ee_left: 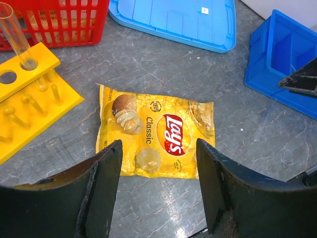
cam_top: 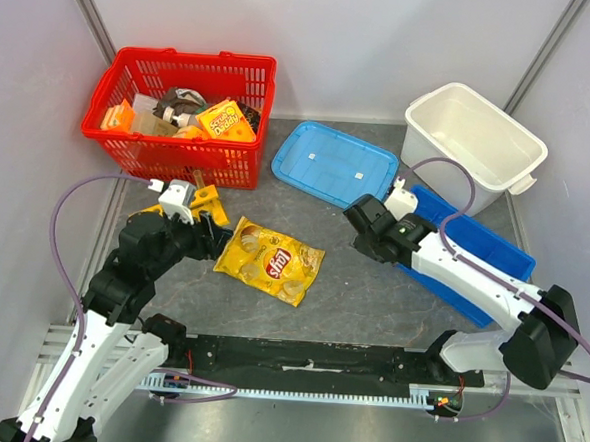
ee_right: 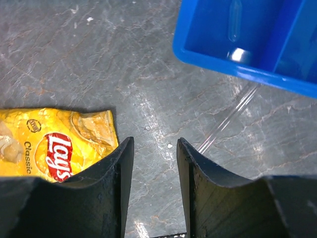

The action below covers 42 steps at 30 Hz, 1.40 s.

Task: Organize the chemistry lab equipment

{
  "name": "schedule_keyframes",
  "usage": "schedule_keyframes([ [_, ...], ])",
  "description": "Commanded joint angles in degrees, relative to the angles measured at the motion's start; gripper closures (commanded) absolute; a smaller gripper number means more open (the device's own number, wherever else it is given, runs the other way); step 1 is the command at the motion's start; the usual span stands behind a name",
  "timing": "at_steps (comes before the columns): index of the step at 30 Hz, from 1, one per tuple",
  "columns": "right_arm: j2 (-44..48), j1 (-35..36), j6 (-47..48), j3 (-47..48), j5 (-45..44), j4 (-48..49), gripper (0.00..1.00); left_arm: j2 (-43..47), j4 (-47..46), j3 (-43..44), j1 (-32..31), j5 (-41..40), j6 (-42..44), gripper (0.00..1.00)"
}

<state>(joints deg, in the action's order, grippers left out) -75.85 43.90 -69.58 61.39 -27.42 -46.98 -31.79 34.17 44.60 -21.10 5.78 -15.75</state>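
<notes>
A yellow test tube rack (ee_left: 34,94) stands on the table at the left, with one clear test tube (ee_left: 14,34) upright in it; it also shows in the top view (cam_top: 208,202). My left gripper (ee_left: 158,148) is open and empty, hovering just near of a yellow Lay's chip bag (ee_left: 158,131). My right gripper (ee_right: 155,144) is open and empty over bare table. A clear glass tube (ee_right: 225,121) lies on the table just right of it. A blue bin (ee_right: 277,74) holds another clear tube (ee_right: 234,17).
A red basket (cam_top: 181,114) of mixed items stands at the back left. A blue lid (cam_top: 333,168) lies at the back middle and a white tub (cam_top: 470,142) at the back right. The blue bin (cam_top: 493,255) lies under the right arm.
</notes>
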Motion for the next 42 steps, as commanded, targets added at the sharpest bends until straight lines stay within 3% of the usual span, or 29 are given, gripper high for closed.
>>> schedule_keyframes([
  [1, -1.57, 1.89, -11.44, -2.14, -5.63, -3.91, 0.52, 0.68, -1.48, -0.30, 0.01, -1.56, 1.42, 0.33],
  [13, -7.99, 7.43, -19.89, -6.54, -6.95, -2.59, 0.52, 0.85, -1.39, -0.39, 0.01, -2.18, 1.07, 0.33],
  [42, -14.15, 9.45, -23.06, -12.43, -6.95, -0.30, 0.53, 1.29, -1.74, -0.65, -0.08, -2.79, 0.10, 0.34],
])
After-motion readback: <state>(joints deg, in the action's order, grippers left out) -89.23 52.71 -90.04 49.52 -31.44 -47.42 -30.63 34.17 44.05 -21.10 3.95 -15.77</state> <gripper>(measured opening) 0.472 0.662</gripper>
